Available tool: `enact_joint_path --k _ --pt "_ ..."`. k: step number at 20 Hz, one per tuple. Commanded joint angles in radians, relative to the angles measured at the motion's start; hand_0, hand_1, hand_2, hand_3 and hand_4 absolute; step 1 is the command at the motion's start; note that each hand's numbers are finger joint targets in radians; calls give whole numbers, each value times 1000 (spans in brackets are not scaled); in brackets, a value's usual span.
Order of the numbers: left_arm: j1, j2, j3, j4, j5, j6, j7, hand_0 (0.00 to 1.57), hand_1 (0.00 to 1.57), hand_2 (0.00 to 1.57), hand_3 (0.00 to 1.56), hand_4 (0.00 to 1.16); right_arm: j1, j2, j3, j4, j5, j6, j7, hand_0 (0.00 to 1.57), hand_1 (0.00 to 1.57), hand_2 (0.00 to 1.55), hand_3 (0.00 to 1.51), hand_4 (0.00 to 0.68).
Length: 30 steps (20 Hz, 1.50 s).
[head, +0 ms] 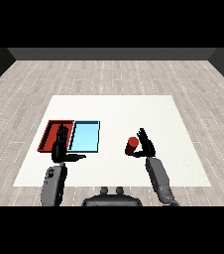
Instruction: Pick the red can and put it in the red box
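Red can stands just left of the right robot hand.

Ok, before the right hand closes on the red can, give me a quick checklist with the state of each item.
1. Red can upright on the white table: ok.
2. Right hand beside the can, fingers straight: ok.
3. Fingers curled round the can: not ok, not yet.
4. Red tray holds nothing visible: ok.
5. Left hand away from the can, over the tray's right edge: ok.
6. Contact between right hand and can: cannot tell.
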<state>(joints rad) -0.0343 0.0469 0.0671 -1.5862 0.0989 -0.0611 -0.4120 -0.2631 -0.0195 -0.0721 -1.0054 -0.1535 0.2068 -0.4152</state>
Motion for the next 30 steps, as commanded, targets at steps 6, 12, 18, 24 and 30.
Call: enact_joint_path --k 6,12,18,24,30 --pt "64 -43 -55 -64 -40 37 -13 0 0 0 0 0 -74 14 -12 140 -16 1 -74 0 0 0 0 0" --pt "24 2 -2 -61 -1 12 24 0 0 0 0 0 -217 19 45 294 -62 -65 -108 0 0 0 0 0" --pt "55 -7 -8 -23 -5 -9 -34 0 0 0 0 0 -184 19 77 263 -93 -45 -86 0 0 0 0 0" --pt "17 -13 -12 -12 -18 14 -11 0 0 0 0 0 -148 19 129 273 -56 -125 -107 0 0 0 0 0" --pt "97 -45 -62 -82 -38 43 -40 0 0 0 0 0 -225 19 185 334 -116 -337 -87 1262 1262 1324 1280 269"
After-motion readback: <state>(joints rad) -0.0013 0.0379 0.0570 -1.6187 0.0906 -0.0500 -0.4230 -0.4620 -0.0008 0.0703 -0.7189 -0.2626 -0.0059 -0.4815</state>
